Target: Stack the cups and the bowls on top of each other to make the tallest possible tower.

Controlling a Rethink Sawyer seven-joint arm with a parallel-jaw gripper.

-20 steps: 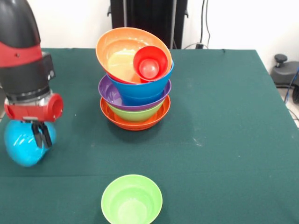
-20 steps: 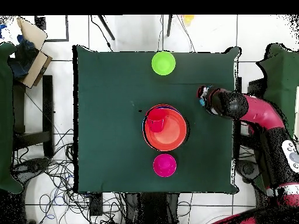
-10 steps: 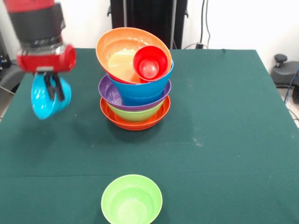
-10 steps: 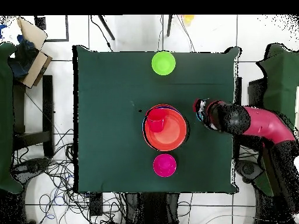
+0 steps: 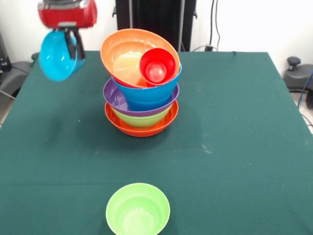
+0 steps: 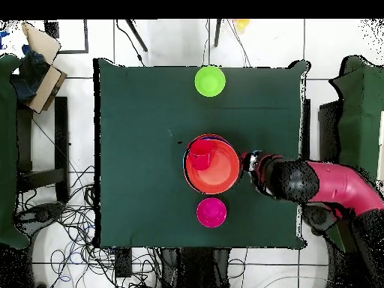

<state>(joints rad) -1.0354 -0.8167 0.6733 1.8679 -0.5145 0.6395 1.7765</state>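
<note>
My gripper (image 5: pixel 73 45) is shut on the rim of a blue bowl (image 5: pixel 57 59) and holds it high in the air, left of the tower (image 5: pixel 142 83). The tower has a wide orange bowl (image 5: pixel 142 126) as its base, then green, purple and blue bowls, and a tilted orange bowl (image 5: pixel 124 56) on top. The red cup (image 5: pixel 156 66) lies in that tilted bowl. A green bowl (image 5: pixel 138 209) stands alone at the table's near edge. In the overhead view my gripper (image 6: pixel 253 163) is just right of the tower (image 6: pixel 214 165), and a magenta bowl (image 6: pixel 211 212) sits below the tower.
The green cloth covers the table (image 5: pixel 234 122). The lone green bowl (image 6: pixel 210 80) lies near the top edge in the overhead view. A cardboard box (image 6: pixel 37 64) and cables lie on the floor beside the table.
My gripper has lifted the blue bowl from near the cloth at the left to well above it, and has moved toward the tower. The tower and the other bowls have not moved.
</note>
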